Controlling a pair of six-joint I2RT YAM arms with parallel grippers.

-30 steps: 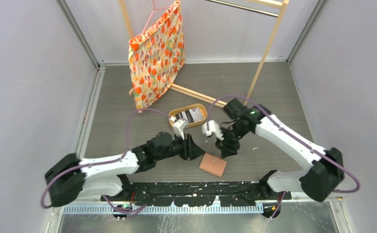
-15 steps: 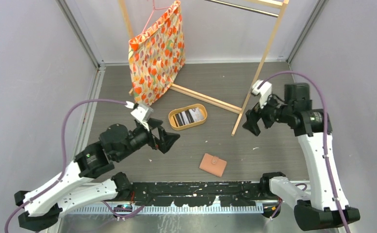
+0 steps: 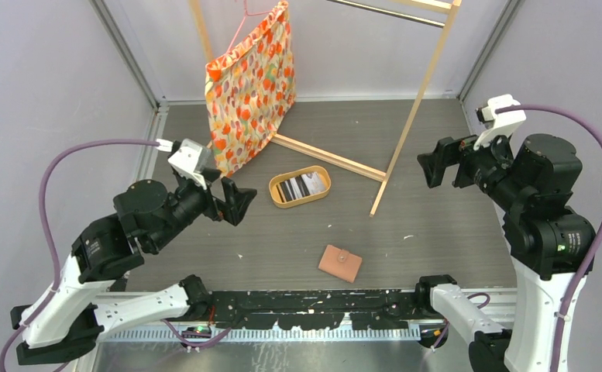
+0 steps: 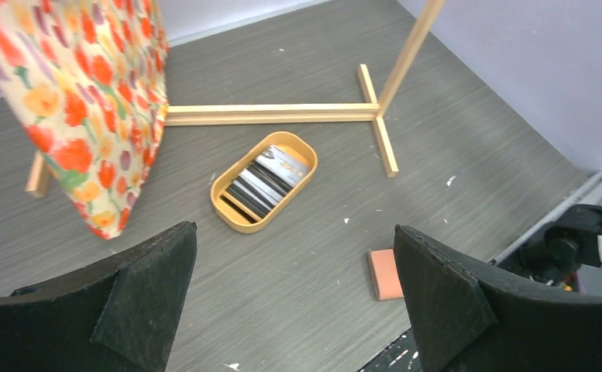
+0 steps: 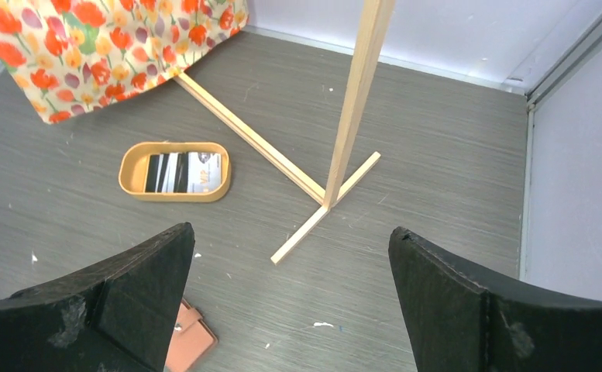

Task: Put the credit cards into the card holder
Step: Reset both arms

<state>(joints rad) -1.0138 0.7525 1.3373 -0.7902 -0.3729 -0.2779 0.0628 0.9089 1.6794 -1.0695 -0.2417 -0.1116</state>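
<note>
Salmon-tan card holder lies closed, credit cards stacked in tray; left hand, right hand wide.

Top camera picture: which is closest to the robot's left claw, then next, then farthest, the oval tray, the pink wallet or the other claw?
1. Oval tray, just right of the left gripper.
2. Card holder, farther right, by the near edge.
3. Right gripper, across the table on the right side.

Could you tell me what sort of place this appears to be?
Likely a robotics test cell: plain walls enclose a grey table, with staged props: a wooden rack, floral bag, tray of cards.
</note>
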